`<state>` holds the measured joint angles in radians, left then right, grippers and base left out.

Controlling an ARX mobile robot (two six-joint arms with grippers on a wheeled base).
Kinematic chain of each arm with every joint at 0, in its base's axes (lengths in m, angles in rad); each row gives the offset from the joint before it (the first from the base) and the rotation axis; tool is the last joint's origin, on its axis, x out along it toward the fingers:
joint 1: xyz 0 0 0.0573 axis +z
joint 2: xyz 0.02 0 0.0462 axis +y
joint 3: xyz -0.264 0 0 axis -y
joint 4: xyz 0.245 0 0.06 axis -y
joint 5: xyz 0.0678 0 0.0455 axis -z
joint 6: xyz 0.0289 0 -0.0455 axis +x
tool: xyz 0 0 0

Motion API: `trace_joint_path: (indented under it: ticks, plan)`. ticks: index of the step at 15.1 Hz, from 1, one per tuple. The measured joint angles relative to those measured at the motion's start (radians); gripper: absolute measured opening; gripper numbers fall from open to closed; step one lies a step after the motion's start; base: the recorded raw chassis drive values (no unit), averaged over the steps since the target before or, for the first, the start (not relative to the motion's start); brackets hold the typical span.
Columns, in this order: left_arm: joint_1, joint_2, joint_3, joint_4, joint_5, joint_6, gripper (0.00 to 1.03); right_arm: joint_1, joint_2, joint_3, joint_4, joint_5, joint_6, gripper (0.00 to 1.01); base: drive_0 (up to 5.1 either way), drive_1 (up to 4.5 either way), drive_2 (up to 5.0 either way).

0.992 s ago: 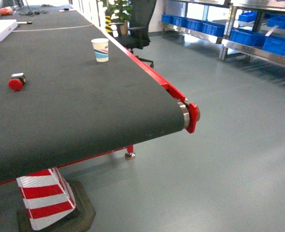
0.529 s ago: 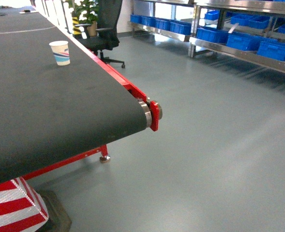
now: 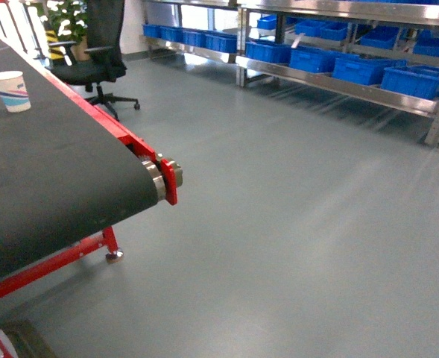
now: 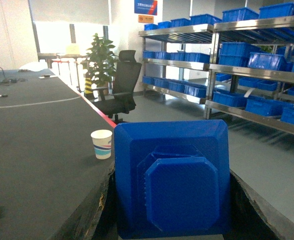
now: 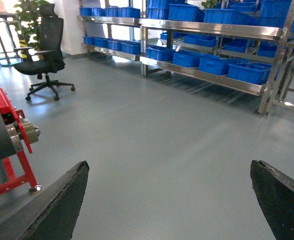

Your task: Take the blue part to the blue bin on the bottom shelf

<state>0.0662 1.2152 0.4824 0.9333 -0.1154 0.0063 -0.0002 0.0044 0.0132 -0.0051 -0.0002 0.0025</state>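
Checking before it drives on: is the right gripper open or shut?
Open: the right gripper holds nothing, its fingers spread wide over bare floor.

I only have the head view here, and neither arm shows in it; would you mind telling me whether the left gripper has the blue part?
Observer: Yes. In the left wrist view the blue part sits clamped between the left gripper's dark fingers, filling the middle of the frame.
Operator: Thank you. And is the right gripper carrying anything?
Observer: No. The right gripper is open, its fingers wide apart with only bare floor between them.
Operator: Understood. Does the rack have blue bins above the levels I see?
Observer: Yes. The left wrist view shows blue bins on an upper shelf near the top of the rack.
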Motion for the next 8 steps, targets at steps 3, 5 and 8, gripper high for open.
trace_joint_path:
  ticks: [3, 5, 8]
  plan:
    - [0.0, 0.0, 0.0, 0.0, 0.0, 0.0, 0.45, 0.0, 0.0, 0.0, 0.0, 0.0, 0.0, 0.98, -1.4, -1.41, -1.4]
    - [0.0, 0.0, 0.0, 0.0, 0.0, 0.0, 0.45, 0.0, 0.0, 0.0, 0.0, 0.0, 0.0, 0.98, -1.4, -1.43, -1.4]
    - [0.001, 0.0, 0.0, 0.0, 0.0, 0.0, 0.45, 0.0, 0.0, 0.0, 0.0, 0.0, 0.0, 0.98, -1.5, -1.51, -1.5]
